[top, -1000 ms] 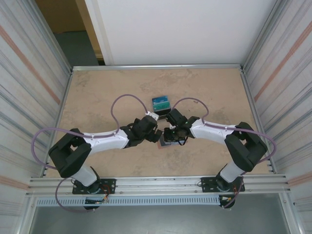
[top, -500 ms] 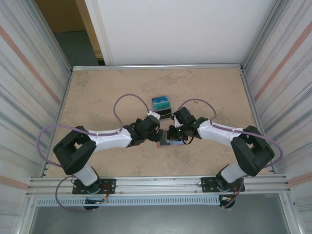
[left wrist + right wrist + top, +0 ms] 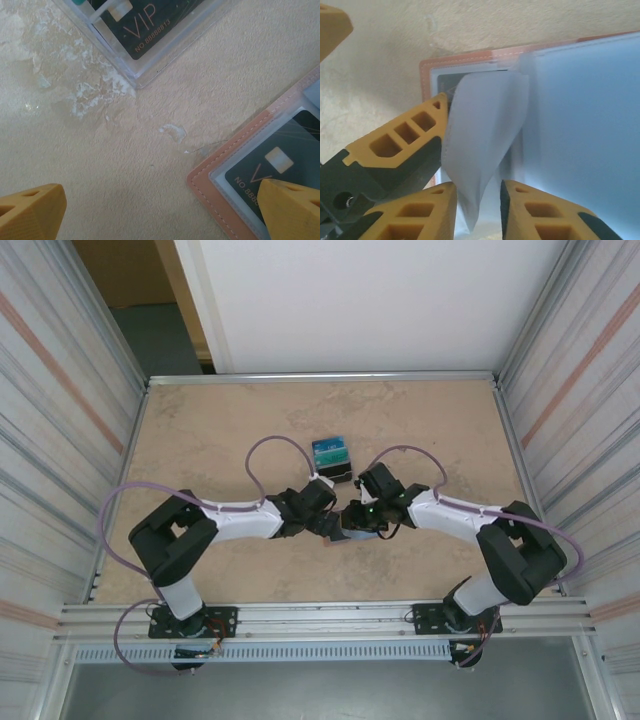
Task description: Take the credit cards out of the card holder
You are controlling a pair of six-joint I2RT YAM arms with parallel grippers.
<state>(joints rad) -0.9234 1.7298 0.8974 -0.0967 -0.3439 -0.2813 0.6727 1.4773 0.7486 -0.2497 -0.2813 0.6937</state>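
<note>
Centre-near on the beige counter (image 3: pixel 100 165) I see the salmon-pink folding card holder (image 3: pixel 207 187) lying open, a dark credit card (image 3: pixel 300 142) in its sleeve. Right end effector (image 3: pixel 478 210): jaws slightly apart, a curled translucent flap (image 3: pixel 485 125) between them. Left end effector (image 3: pixel 160 212): wide open, empty.

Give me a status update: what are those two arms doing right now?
Left gripper open, one finger over holder. Right gripper open, sleeve flap between its fingers. Dark card inside holder. Card stand apart.

A robot laboratory test cell is indicated: ribbed metal side walls (image 3: pixel 60 390) at the frame's left and right, an aluminium rail frame (image 3: pixel 320 615) along the bottom, and an enclosed beige stone-look tabletop (image 3: pixel 200 430).
</note>
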